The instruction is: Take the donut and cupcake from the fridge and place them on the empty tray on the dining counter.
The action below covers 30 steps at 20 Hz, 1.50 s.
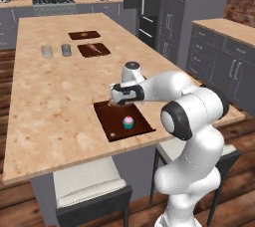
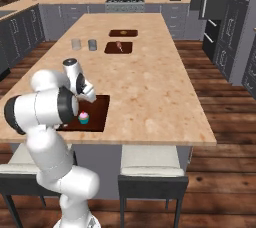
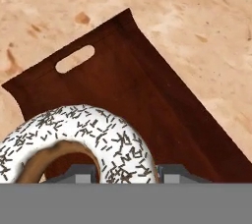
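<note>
The donut (image 3: 78, 139) is held clamped in the gripper (image 1: 115, 102), just above the far end of the tray (image 1: 144, 121) on the dining counter (image 1: 55, 96). The cupcake (image 1: 128, 122) is already seen standing upright on the tray, near its middle. In the hand view the donut is seen close to the camera, with the slot handle (image 3: 75, 58) of the tray beyond it.

A risk is judged here: if the donut is released while it is not flat, it may roll or land partly over the tray edge. If it is lowered too near the cupcake, the cupcake may be knocked over.

The arm is folded, with the elbow raised over the near counter edge and the forearm reaching across to the tray. The hand is pointed down at an angle.
</note>
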### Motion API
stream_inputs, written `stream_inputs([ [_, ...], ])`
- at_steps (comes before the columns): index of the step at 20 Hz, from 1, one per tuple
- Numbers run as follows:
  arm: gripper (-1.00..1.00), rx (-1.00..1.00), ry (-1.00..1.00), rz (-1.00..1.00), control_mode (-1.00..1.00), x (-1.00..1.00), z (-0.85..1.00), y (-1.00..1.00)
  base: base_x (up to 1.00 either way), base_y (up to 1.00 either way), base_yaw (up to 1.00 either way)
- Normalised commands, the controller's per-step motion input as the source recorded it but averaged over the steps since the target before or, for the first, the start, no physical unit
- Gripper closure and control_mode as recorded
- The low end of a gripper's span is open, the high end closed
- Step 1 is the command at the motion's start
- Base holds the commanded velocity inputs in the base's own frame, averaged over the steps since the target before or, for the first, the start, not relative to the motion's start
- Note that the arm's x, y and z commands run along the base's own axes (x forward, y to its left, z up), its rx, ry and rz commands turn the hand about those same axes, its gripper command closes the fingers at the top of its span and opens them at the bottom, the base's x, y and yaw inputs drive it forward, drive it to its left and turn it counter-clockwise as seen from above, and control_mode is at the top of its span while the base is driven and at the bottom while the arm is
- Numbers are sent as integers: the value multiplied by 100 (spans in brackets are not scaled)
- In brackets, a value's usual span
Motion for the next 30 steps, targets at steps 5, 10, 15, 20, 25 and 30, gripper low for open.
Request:
stream_inputs([
  [5, 100, 0, 11, 0, -100, 49, -42, 12, 0, 0, 0],
  [10, 100, 0, 4, 0, -100, 43, -44, 13, 0, 0, 0],
  [15, 100, 0, 6, 0, -100, 31, -38, 16, 0, 0, 0],
  [20, 100, 0, 11, 0, -100, 24, -41, 2, 0, 0, 0],
  [25, 100, 0, 6, 0, -100, 42, -39, 0, 0, 0, 0],
  [30, -100, 1, 6, 0, -100, -3, -11, 1, 0, 0, 0],
])
